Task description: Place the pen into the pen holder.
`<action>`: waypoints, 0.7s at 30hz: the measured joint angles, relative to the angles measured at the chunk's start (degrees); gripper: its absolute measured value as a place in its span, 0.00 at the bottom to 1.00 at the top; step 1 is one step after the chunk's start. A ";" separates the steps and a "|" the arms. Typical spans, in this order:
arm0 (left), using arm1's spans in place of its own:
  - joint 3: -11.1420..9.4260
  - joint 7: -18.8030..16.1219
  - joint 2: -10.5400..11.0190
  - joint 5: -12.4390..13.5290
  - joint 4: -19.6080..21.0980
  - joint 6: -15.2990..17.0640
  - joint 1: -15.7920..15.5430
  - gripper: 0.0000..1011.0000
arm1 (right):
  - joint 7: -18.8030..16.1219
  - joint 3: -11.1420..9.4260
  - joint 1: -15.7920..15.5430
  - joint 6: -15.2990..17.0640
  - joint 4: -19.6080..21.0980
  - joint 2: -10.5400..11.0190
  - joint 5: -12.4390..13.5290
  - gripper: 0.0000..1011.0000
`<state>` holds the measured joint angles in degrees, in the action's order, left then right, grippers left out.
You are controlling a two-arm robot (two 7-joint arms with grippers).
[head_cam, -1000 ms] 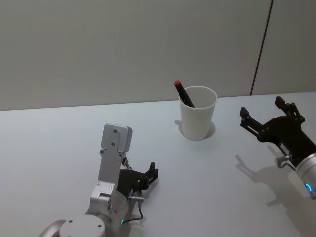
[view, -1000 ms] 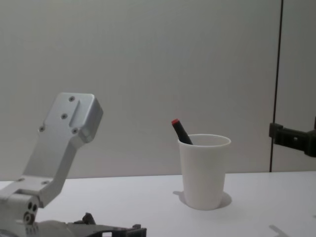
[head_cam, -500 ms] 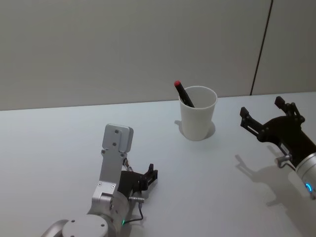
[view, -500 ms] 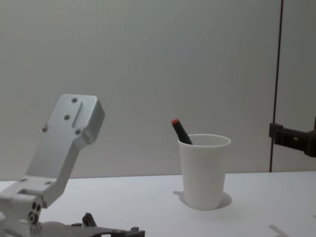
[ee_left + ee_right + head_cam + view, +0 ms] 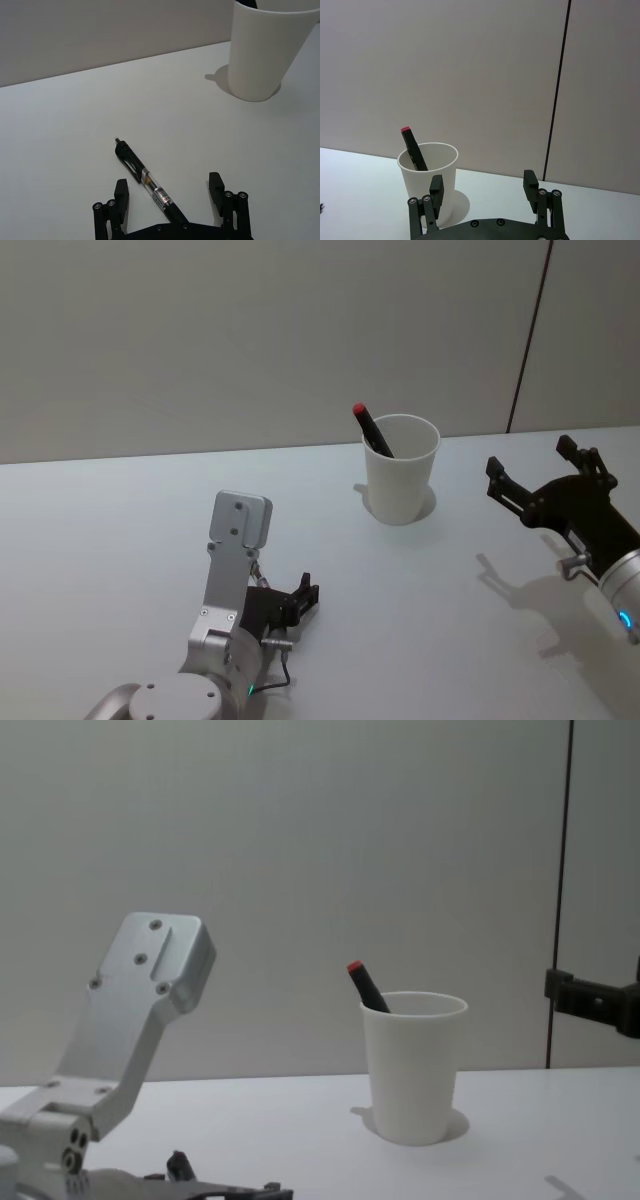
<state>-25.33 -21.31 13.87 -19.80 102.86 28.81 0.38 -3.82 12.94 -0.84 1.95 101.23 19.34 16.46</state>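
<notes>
From the head view, the left end effector [image 5: 296, 602] sits low over the near part of the worktop [image 5: 120, 530], well apart from the pen holder [image 5: 400, 483], which stands upright farther back. The right end effector [image 5: 541, 472] hangs to the holder's right with its fingers spread, gripping nothing. A black marker [image 5: 372, 431] with a red cap already leans inside the holder, its top above the rim. In the left wrist view, the pen [image 5: 145, 179] lies flat on the worktop between the left end effector's fingers, which are spread wide and touch nothing; the pen's writing end runs in under the palm. I judge the step in hand to be the approach to the grasp. The next move calls for coming down, closing on the barrel, lifting, then tipping the pen upright over the holder's mouth, clear of the marker. The right wrist view looks past that end effector's parted fingers at the holder and its leaning marker. In the chest view, the holder stands alone mid-worktop, with the marker against its left rim.
</notes>
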 joint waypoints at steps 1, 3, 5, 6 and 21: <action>0.01 0.02 -0.03 0.04 -0.01 0.02 0.00 0.99 | 0.00 0.00 0.00 0.00 0.00 0.00 0.00 0.99; 0.02 0.06 -0.07 0.09 -0.02 0.06 0.00 0.99 | 0.00 0.00 0.00 0.00 0.00 0.00 0.00 0.99; 0.05 0.11 -0.11 0.16 -0.03 0.10 0.00 0.99 | 0.00 0.00 0.00 0.00 0.00 0.00 0.00 0.99; 0.06 0.14 -0.15 0.19 -0.04 0.14 0.00 0.99 | 0.00 0.00 0.00 0.00 0.00 0.00 0.00 0.99; 0.15 0.29 -0.28 0.41 -0.12 0.30 0.00 0.82 | 0.00 0.00 0.00 0.00 0.00 0.00 0.00 0.99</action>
<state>-25.18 -21.01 13.59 -19.40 102.74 29.11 0.38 -3.83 12.94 -0.84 1.95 101.23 19.33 16.46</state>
